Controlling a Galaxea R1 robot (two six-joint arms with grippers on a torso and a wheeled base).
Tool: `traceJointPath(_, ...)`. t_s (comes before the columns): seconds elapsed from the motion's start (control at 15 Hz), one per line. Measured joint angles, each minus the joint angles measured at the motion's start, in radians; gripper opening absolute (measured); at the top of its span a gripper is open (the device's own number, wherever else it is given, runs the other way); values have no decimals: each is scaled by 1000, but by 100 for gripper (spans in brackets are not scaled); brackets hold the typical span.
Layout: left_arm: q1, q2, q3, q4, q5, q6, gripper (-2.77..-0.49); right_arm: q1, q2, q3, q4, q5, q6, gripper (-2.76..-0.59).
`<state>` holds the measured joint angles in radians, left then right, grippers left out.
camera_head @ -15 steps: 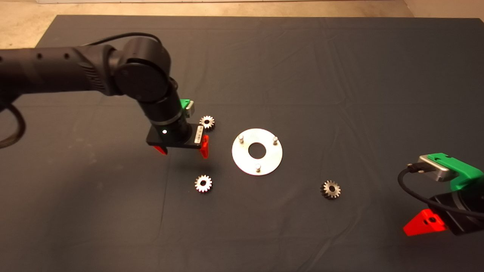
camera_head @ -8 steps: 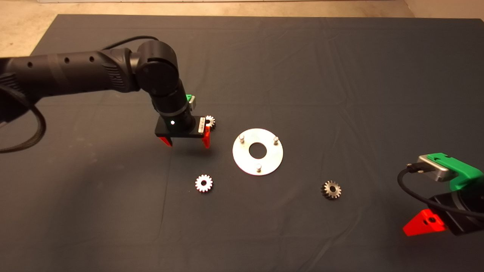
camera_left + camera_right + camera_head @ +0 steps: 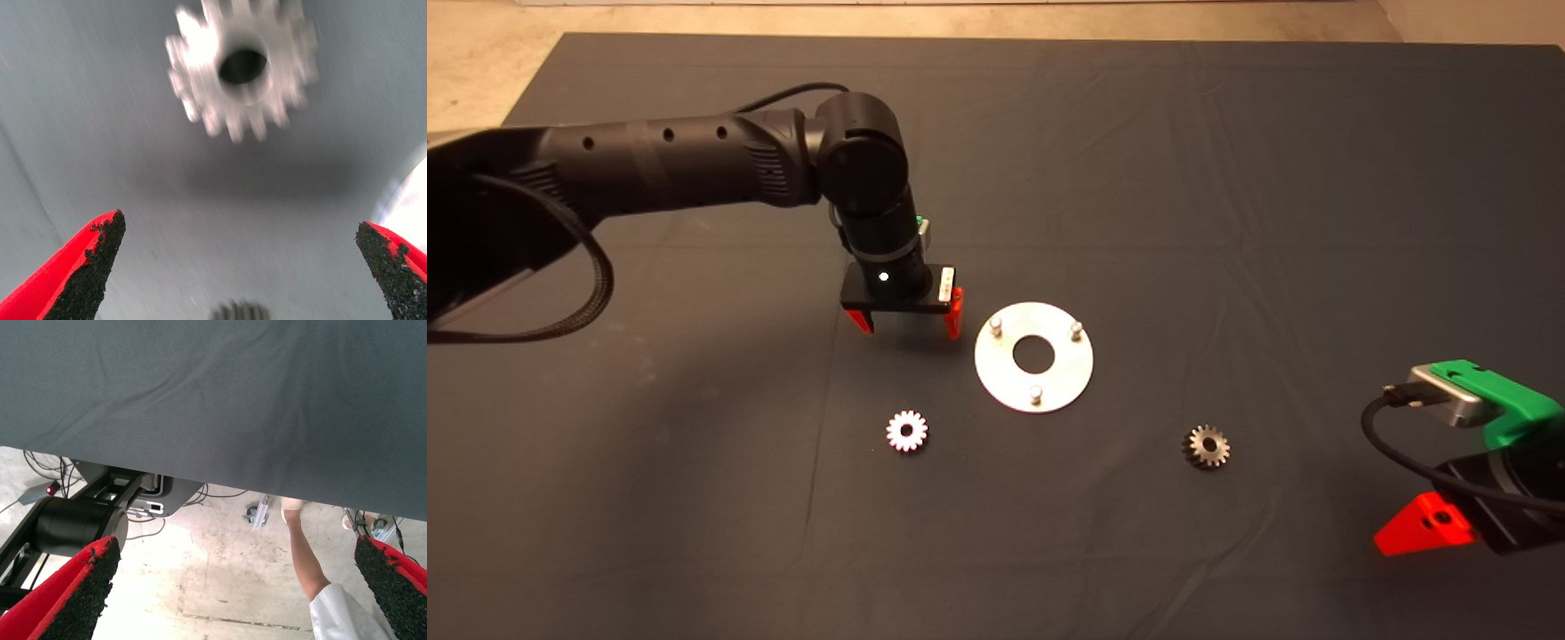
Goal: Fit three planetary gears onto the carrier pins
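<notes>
The silver disc [image 3: 996, 373] lies mid-mat with three carrier pins [image 3: 997, 324], [image 3: 1076, 330], [image 3: 1035, 394] standing bare on it. Two planetary gears lie flat on the mat in the head view, one [image 3: 907, 431] near-left of the disc and one [image 3: 1207, 446] near-right. A third gear [image 3: 240, 67] shows only in the left wrist view, lying on the mat just beyond the open fingertips. My left gripper [image 3: 907, 322] hovers left of the disc and holds nothing. My right gripper [image 3: 240, 547] is parked open at the mat's near right.
Beyond the mat's edge, the right wrist view shows bare floor, cables, the robot's dark base [image 3: 80, 523] and a person's leg [image 3: 300, 550]. The disc's rim [image 3: 410, 197] sits close beside one left finger. Wrinkled dark mat surrounds the parts.
My left arm has swung right and slightly farther over the mat, so its gripper now covers the far-left gear in the head view. The gears, disc and right arm have not moved.
</notes>
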<state>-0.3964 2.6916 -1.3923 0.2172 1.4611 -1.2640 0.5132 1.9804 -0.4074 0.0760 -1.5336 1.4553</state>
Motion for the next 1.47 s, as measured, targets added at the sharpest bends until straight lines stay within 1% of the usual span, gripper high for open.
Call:
traceJointPath(0.27,0,16,-66,0,1,51,-75,0,0,0,0,0,0,-73)
traceJointPath(0.33,0,27,-91,0,3,64,-75,0,0,0,0,0,0,-73)
traceJointPath(0.47,0,64,-138,-1,3,95,-75,0,0,0,2,0,0,-73)
traceJointPath(0.53,0,79,-162,-2,0,106,-75,0,0,0,2,0,0,-73)
traceJointPath(0.6,0,94,-187,-3,-2,129,-75,0,0,0,2,0,0,-73)
traceJointPath(0.67,0,102,-206,-3,-4,141,-75,0,0,0,3,0,0,-73)
traceJointPath(0.8,0,101,-214,-4,-8,146,-75,0,0,0,3,0,0,-73)
traceJointPath(0.87,0,101,-222,-3,-14,149,-75,0,0,0,3,0,0,-73)
traceJointPath(1.0,0,100,-245,-3,-15,174,-75,0,0,0,3,0,0,-73)
traceJointPath(1.13,0,101,-257,-3,-21,180,-75,0,0,0,3,0,0,-73)
traceJointPath(1.27,0,110,-270,-4,-22,188,-75,0,0,0,3,0,0,-73)
traceJointPath(1.47,0,113,-284,-4,-22,197,-85,0,0,0,3,0,0,-73)
